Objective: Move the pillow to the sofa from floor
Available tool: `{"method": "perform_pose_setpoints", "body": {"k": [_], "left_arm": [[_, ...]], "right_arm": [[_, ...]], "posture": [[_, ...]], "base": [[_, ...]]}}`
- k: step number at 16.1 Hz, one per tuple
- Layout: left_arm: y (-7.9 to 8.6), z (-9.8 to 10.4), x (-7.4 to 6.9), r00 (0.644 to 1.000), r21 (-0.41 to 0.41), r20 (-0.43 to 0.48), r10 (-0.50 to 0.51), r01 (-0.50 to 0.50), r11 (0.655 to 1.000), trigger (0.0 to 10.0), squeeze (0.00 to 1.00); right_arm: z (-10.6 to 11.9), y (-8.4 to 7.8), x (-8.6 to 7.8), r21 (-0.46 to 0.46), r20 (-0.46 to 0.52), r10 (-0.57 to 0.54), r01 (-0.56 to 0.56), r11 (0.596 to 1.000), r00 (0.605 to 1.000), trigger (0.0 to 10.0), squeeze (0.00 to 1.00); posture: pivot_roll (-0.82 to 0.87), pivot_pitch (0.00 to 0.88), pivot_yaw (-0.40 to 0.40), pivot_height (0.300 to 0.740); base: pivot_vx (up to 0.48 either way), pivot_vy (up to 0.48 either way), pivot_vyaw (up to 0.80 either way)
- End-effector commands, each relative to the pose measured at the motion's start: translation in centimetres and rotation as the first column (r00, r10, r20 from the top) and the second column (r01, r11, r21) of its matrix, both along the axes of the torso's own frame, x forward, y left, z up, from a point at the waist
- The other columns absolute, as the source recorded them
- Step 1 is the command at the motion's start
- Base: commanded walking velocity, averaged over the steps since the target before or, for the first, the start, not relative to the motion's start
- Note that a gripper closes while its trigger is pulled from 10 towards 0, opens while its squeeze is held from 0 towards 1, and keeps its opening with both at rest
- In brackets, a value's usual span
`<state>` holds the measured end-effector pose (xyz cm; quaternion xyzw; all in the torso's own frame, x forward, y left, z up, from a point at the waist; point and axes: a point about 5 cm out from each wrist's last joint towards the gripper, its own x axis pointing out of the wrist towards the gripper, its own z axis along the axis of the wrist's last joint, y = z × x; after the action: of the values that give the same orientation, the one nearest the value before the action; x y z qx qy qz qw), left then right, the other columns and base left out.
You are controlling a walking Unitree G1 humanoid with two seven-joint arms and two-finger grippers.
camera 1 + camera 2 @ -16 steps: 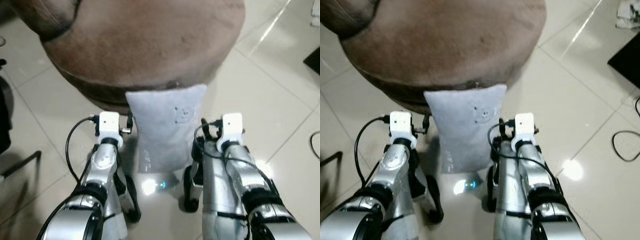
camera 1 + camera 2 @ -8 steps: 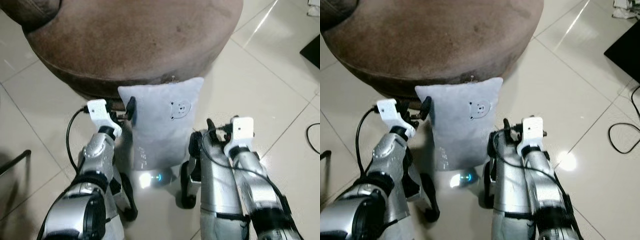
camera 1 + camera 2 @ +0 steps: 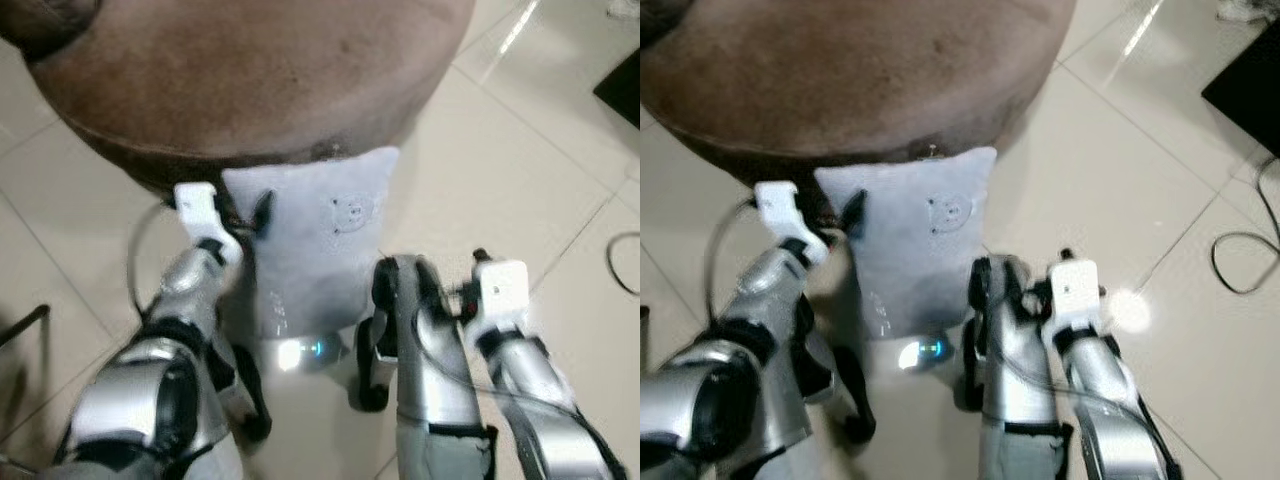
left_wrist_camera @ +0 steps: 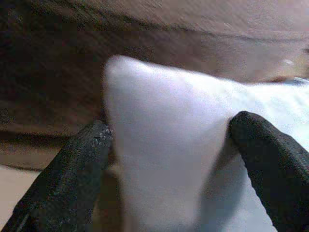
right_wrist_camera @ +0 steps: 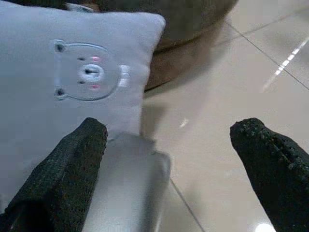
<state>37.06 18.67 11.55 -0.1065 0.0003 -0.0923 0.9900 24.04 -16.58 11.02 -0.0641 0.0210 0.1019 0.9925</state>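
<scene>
— Two grippers, one pillow: where does it all sit?

— Starting at nine o'clock of the pillow, the left gripper [image 3: 250, 215] has its two black fingers on either side of the pillow's near upper corner; the left wrist view shows white fabric between the two wide-open pads, so I judge it is merely straddling that corner rather than pinching it. The pillow [image 3: 320, 240] stands on the tiled floor [image 3: 520, 190], upright and leaning back so its top edge touches the base of the brown sofa [image 3: 250, 80] at twelve o'clock. A small bear face is stitched near its top.

— And on the other side?

— Out at four o'clock of the pillow, the right gripper [image 5: 169, 159] has its fingers spread wide with nothing between them; one fingertip sits before the pillow's lower edge, the other over bare tile. A silver part of the robot lies between them.

— What could go wrong from here?

— Mainly a one-corner hold, once the left fingers close. Soft stuffing gives, so on a lift the fabric could slide out of the left fingers, or the pillow could swing and fold down. The sofa's edge is behind the pillow's top, so a straight rise should not snag it there. A cable [image 3: 625, 275] curls on the floor at three o'clock; a sidestep that way could catch it.
</scene>
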Motion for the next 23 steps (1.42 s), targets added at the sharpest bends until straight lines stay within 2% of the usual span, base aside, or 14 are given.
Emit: {"method": "perform_pose_setpoints", "body": {"k": [1, 2, 3, 7, 9, 11, 12, 14, 16, 18, 23], "left_arm": [[0.3, -0.6, -0.2, 0.999, 0.0, -0.037, 0.037, -0.037, 0.999, 10.0, 1.0], [0.5, -0.4, 0.0, 0.997, -0.017, -0.041, 0.059, -0.06, 0.998, 10.0, 0.82], [0.7, -0.3, 0.1, 0.996, -0.021, -0.051, 0.079, -0.08, 0.997, 10.0, 0.0], [0.7, -0.3, 0.1, 0.996, -0.021, -0.051, 0.079, -0.08, 0.997, 10.0, 0.0], [-1.1, -1.2, 0.1, 0.992, 0.032, -0.127, 0.029, -0.025, 0.999, 10.0, 0.0], [-1.4, -1.6, 0.0, 0.989, 0.057, -0.145, 0.035, -0.027, 0.998, 10.0, 0.0], [-1.6, -1.7, 0.0, 0.989, 0.04, -0.148, 0.028, -0.022, 0.999, 10.0, 0.0], [-2.3, -1.9, -0.1, 0.989, 0.012, -0.146, -0.029, 0.031, 0.999, 0.0, 0.0], [-2.6, -2.0, -0.2, 0.988, 0.035, -0.142, -0.06, 0.066, 0.997, 0.0, 0.0], [-2.6, -2.0, -0.2, 0.988, 0.038, -0.149, -0.049, 0.055, 0.998, 0.0, 0.0], [-2.6, -2.2, -0.4, 0.985, -0.012, -0.147, -0.086, 0.085, 0.996, 0.0, 0.0]], "right_arm": [[0.2, 0.4, -1.0, -0.01, -0.023, 0.055, -0.055, 0.998, 0.998, 10.0, 0.0], [0.7, 0.7, -1.7, -0.017, -0.02, 0.097, -0.097, 0.995, 0.995, 10.0, 0.0], [1.5, 1.1, -2.3, -0.021, -0.013, 0.148, -0.149, 0.989, 0.989, 10.0, 0.0], [1.5, 1.1, -2.3, -0.021, -0.013, 0.148, -0.149, 0.989, 0.989, 10.0, 0.0], [2.9, 2.4, -4.3, -0.022, -0.029, 0.263, -0.264, 0.964, 0.964, 10.0, 0.0], [3.1, 2.9, -4.5, -0.026, -0.046, 0.269, -0.27, 0.962, 0.962, 10.0, 0.0], [3.3, 3.2, -4.2, -0.031, -0.047, 0.277, -0.279, 0.96, 0.96, 10.0, 0.0], [3.8, 3.2, -3.8, -0.03, -0.044, 0.267, -0.269, 0.963, 0.963, 10.0, 0.0], [4.0, 3.2, -3.8, -0.033, -0.048, 0.263, -0.265, 0.964, 0.964, 10.0, 0.0], [4.1, 3.1, -3.8, -0.029, -0.055, 0.251, -0.253, 0.967, 0.966, 10.0, 0.0], [4.2, 2.9, -3.6, -0.03, -0.064, 0.231, -0.233, 0.972, 0.971, 10.0, 0.0]], "posture": [[-0.33, 0.458, -0.044, 0.439], [-0.35, 0.467, -0.05, 0.439], [-0.37, 0.472, -0.059, 0.439], [-0.37, 0.472, -0.059, 0.439], [-0.42, 0.468, -0.083, 0.439], [-0.42, 0.469, -0.083, 0.439], [-0.42, 0.469, -0.083, 0.439], [-0.42, 0.47, -0.081, 0.439], [-0.41, 0.463, -0.085, 0.439], [-0.41, 0.473, -0.082, 0.439], [-0.41, 0.472, -0.085, 0.439]], "base": [[0.0, 0.0, 0.0], [0.0, 0.0, 0.0], [0.0, 0.0, 0.0], [0.0, 0.0, 0.0], [0.0, 0.0, 0.0], [0.0, 0.0, 0.0], [0.0, 0.0, 0.0], [0.0, 0.0, 0.0], [0.0, 0.0, 0.0], [0.0, 0.0, 0.0], [0.0, 0.0, 0.0]]}}
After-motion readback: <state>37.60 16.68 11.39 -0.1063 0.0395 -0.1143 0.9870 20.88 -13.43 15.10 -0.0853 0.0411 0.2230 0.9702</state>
